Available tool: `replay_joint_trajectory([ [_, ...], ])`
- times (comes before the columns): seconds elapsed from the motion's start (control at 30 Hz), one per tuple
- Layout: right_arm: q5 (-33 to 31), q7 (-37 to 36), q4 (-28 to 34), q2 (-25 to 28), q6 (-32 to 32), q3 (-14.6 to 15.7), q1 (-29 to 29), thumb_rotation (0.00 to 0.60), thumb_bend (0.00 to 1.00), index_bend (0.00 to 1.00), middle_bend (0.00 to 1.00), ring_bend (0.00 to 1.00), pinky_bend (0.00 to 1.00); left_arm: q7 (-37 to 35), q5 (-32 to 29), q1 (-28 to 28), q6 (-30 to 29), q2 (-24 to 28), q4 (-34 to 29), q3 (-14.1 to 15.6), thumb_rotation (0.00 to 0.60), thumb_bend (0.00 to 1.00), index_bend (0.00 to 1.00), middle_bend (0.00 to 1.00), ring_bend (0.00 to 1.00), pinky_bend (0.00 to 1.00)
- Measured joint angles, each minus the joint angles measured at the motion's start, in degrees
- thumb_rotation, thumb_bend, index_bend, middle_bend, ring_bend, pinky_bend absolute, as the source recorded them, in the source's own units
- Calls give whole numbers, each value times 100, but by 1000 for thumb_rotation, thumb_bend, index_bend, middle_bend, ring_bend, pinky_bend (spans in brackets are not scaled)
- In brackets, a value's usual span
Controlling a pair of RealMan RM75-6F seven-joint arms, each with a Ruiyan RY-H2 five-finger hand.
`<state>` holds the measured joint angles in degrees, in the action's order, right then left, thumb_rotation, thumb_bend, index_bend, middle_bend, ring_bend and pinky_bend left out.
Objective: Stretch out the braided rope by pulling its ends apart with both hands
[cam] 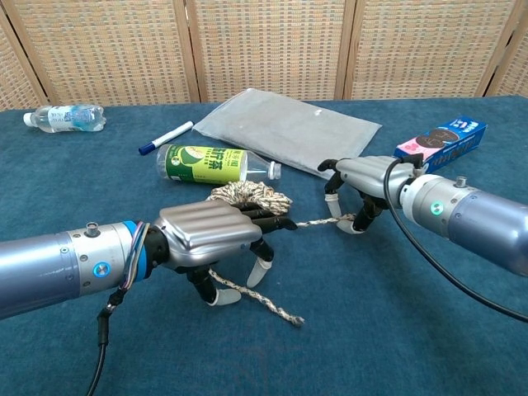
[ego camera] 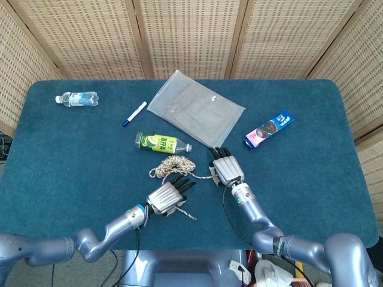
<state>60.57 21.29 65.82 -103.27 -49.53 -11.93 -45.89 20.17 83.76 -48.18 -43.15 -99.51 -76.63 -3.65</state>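
Observation:
The braided rope [ego camera: 173,162] lies in a loose beige coil [cam: 247,195] at the table's middle. One strand runs right to my right hand [ego camera: 226,169], whose curled fingers [cam: 351,221] pinch the rope's end against the cloth. The other tail [cam: 264,303] trails toward the front edge. My left hand [ego camera: 167,196] stands over that tail with its fingers spread; its fingertips [cam: 262,268] straddle the tail without holding it. In the chest view the left hand [cam: 210,235] hides part of the tail.
A green tea bottle [ego camera: 160,142] lies just behind the coil. Further back are a grey pouch [ego camera: 196,107], a blue marker [ego camera: 134,113] and a water bottle [ego camera: 78,98]. A cookie pack [ego camera: 268,128] lies at the right on the blue table [ego camera: 299,191].

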Motion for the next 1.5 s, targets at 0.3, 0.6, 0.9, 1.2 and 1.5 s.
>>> replay_joint_trajectory([
  [0.3,-7,-30,-28,13,25,-14,-9,600,383,664,37,0,0,-36,-91,-41,-17,-68,73,54,600,379,586,0,0,0],
  [0.6,-27,-16,-55,20,28,-8,-2,600,382,666,38,0,0,-154,-113,-65,-101,-62,95,76,600,419,624,0,0,0],
  [0.9,-27,-18,-107,-17,33,20,12,600,383,668,38,0,0,-240,-31,-66,-255,-9,69,120,600,460,741,0,0,0],
  [1.2,-29,11,-85,-2,14,17,22,600,383,668,38,0,0,-259,-23,-25,-353,186,29,174,600,799,763,0,0,0],
  [1.5,-80,100,-41,40,-40,8,47,600,384,669,39,0,0,-295,44,70,-560,561,-144,236,600,840,796,0,0,0],
])
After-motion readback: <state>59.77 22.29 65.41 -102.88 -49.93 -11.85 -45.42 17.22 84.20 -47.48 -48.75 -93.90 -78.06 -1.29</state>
